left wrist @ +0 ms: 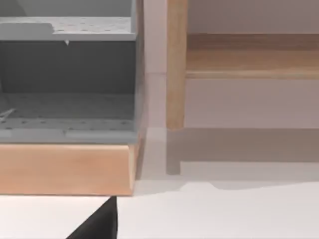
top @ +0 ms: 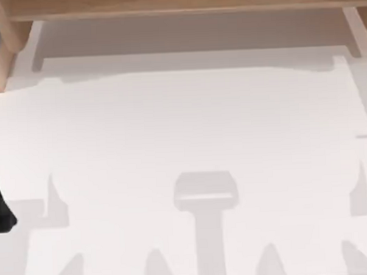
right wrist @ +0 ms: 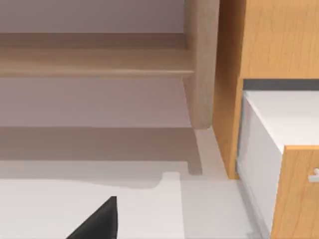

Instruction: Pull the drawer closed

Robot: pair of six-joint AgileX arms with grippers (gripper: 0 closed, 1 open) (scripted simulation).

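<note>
White table (top: 189, 125) (wooden shelf (top: 184, 2) behind)

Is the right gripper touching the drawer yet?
Apart. The right wrist view shows bare table between the right gripper's fingertip and the open drawer.

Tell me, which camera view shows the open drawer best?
The right wrist view: the drawer stands pulled out of its wooden cabinet, with its white side, wooden front and a bit of its handle visible. The top view shows shelf edges and table; the left wrist view shows a grey shelf unit.
</note>
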